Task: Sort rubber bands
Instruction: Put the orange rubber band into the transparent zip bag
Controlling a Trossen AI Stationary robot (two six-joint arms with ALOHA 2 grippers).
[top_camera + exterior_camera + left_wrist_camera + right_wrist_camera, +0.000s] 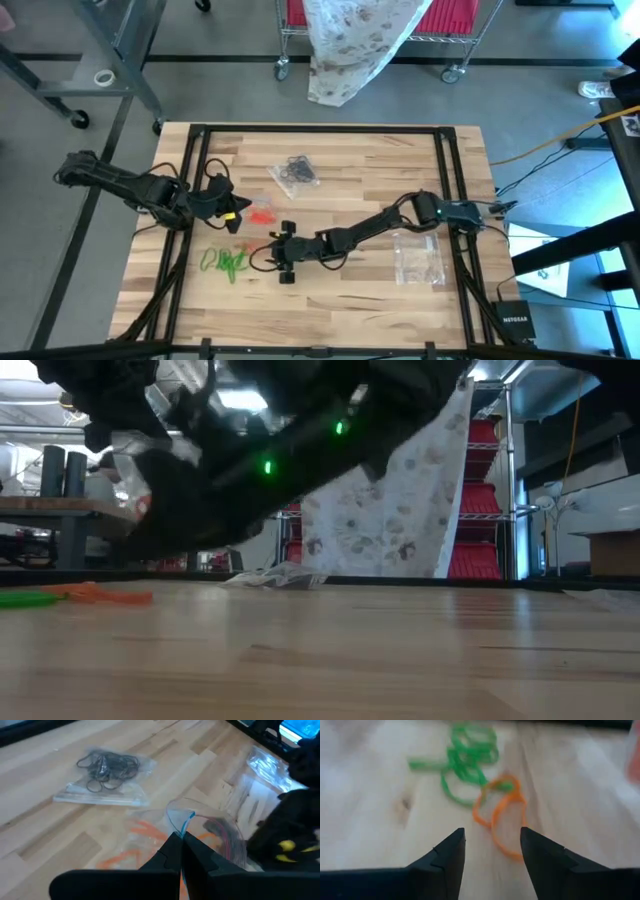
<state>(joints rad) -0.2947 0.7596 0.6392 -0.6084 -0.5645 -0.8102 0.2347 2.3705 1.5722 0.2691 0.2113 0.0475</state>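
Right pincer (268, 250) beside green bands (226, 262); black bands in bag (296, 175); left pincer (243, 207) near orange bands (262, 212).

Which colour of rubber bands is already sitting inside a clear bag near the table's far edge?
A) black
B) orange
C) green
A: the black rubber bands lie in a clear bag, while the green rubber bands lie loose on the wood.

The whole table (330, 300) is seen from straight above, is crossed level from its surface in the low view, and is viewed closely by both wrist cameras, the orange bands (502, 815) being shared.
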